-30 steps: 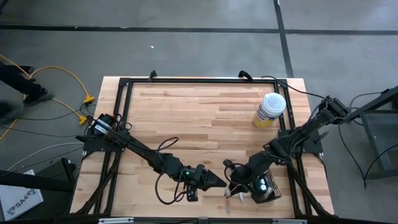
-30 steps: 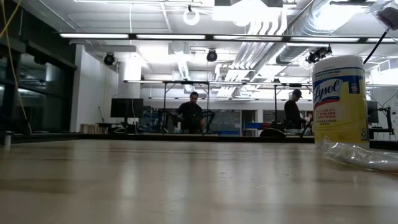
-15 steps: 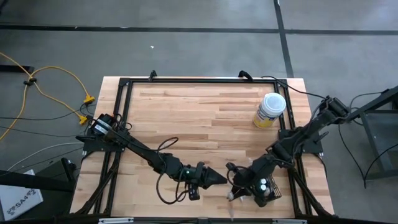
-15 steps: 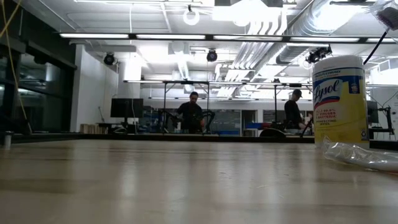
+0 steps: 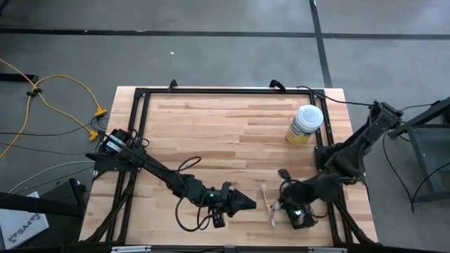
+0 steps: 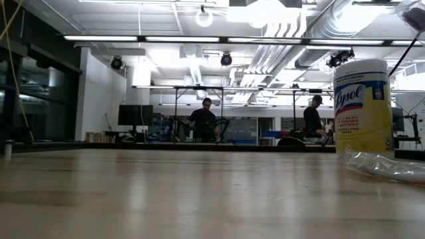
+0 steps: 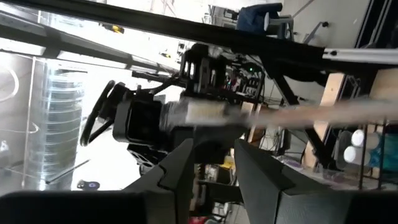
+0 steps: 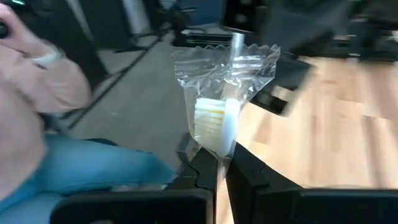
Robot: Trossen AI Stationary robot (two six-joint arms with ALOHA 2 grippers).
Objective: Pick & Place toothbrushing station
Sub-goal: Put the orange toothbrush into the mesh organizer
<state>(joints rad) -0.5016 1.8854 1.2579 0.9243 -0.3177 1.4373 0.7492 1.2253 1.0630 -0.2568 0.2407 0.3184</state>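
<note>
A plastic-wrapped toothbrush is being gripped in the right gripper's closed jaws beside the wire-mesh basket, not yet placed, while the left gripper is being held narrowly open, empty.

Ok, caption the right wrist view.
Right gripper pinches a plastic-wrapped toothbrush above the wooden table.

"Lysol" on yellow canister.

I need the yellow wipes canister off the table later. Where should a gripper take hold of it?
Probably the canister by its yellow body, below the white lid, coming in level from the side. It stands upright and round, so its wall offers two opposite faces.
</note>
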